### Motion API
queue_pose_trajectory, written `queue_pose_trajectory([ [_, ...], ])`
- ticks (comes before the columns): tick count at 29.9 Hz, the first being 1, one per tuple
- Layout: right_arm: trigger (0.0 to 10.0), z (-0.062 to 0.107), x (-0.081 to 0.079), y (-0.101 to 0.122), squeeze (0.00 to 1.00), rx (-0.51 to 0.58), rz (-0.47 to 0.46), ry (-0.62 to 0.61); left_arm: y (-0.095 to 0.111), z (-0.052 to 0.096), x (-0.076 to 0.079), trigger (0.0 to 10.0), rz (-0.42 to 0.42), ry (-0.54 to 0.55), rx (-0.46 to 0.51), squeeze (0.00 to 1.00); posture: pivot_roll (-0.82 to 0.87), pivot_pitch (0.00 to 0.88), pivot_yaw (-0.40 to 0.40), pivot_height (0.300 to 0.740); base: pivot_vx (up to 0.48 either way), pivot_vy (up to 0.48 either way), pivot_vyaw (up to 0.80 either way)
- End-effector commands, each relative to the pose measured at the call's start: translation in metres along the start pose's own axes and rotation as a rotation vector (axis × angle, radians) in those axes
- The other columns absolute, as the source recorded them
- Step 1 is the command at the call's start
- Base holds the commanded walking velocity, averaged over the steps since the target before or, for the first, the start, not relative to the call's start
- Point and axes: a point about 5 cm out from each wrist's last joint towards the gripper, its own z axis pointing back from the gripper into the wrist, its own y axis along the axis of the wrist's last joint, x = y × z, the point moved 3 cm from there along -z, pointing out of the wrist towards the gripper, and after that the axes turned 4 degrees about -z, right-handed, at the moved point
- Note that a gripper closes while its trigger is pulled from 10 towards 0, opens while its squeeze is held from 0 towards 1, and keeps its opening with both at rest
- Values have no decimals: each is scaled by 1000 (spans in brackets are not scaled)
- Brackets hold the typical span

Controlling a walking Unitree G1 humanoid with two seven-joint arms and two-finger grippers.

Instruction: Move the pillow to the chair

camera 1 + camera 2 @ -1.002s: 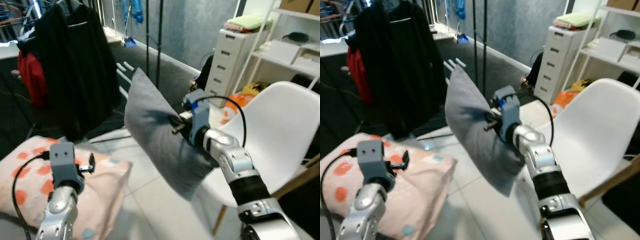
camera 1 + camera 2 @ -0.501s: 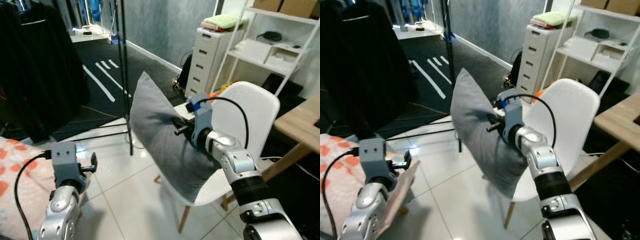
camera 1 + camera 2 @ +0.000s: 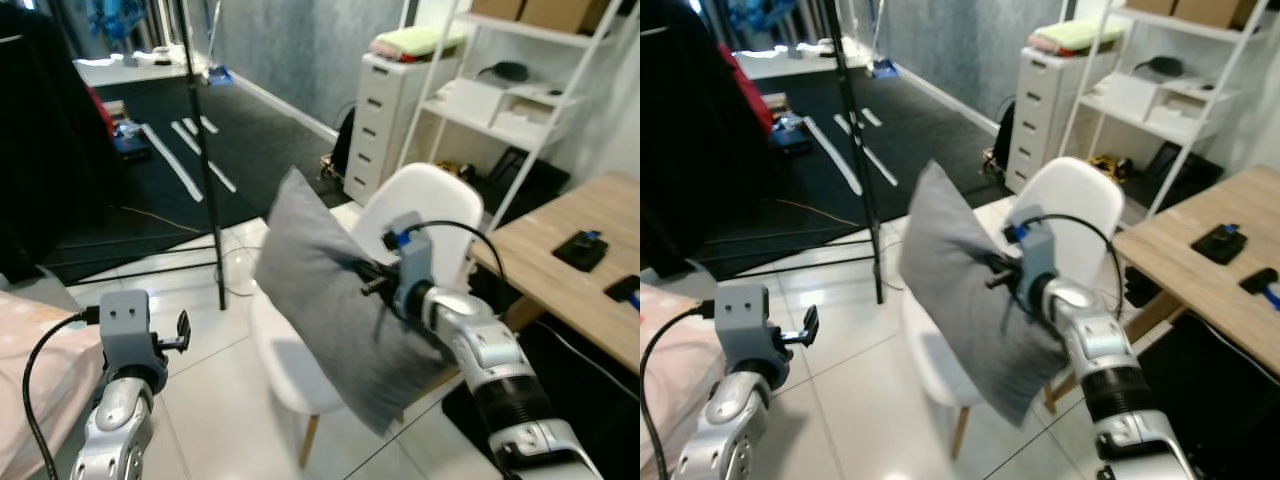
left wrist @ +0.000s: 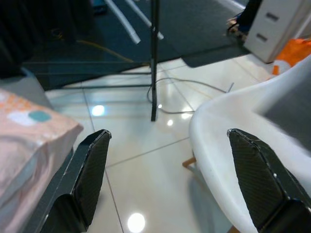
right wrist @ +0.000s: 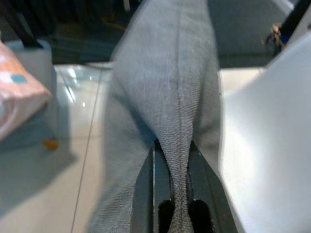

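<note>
The right gripper [image 3: 366, 282] had its two black fingers pinched tight on a fold of the grey woven-fabric pillow [image 3: 335, 305], which hung in the air, tilted on one corner, directly over the seat of the white moulded plastic chair with wooden legs [image 3: 432, 195]. In the right wrist view the cloth bunched into a narrow ridge between the fingers [image 5: 146, 189], with the chair's pale shell just beside it. That deep pinch suggested a soft, lightly stuffed cushion that kept its shape and weighed little; it would likely hold its form rather than drape and flop, so a grip on a thick gather near the middle seemed safer than one at a thin corner, where the fabric could slide out. The left gripper [image 4: 170, 187] was held low over the glossy tiled floor [image 4: 141, 165] with its jaws spread wide and nothing between them.
</note>
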Motion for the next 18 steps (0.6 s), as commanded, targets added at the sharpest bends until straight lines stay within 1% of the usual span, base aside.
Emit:
queue_pose_trajectory([
  [1,10000,1,0,14,0,77,16,14,-2,2,-10,10000,-19,19,-4,0,-185,17,-80,740,0,0,0],
  [7,10000,4,4,11,0,65,20,2,-1,2,-13,10000,-17,18,2,0,-188,20,-78,740,0,0,0],
  [12,10000,4,5,13,0,69,32,6,0,2,-5,10000,-19,-3,13,0,-189,22,-78,740,316,0,0],
  [18,10000,4,5,13,0,73,38,11,1,2,-3,10000,-17,-9,19,0,-189,24,-77,740,371,0,0],
])
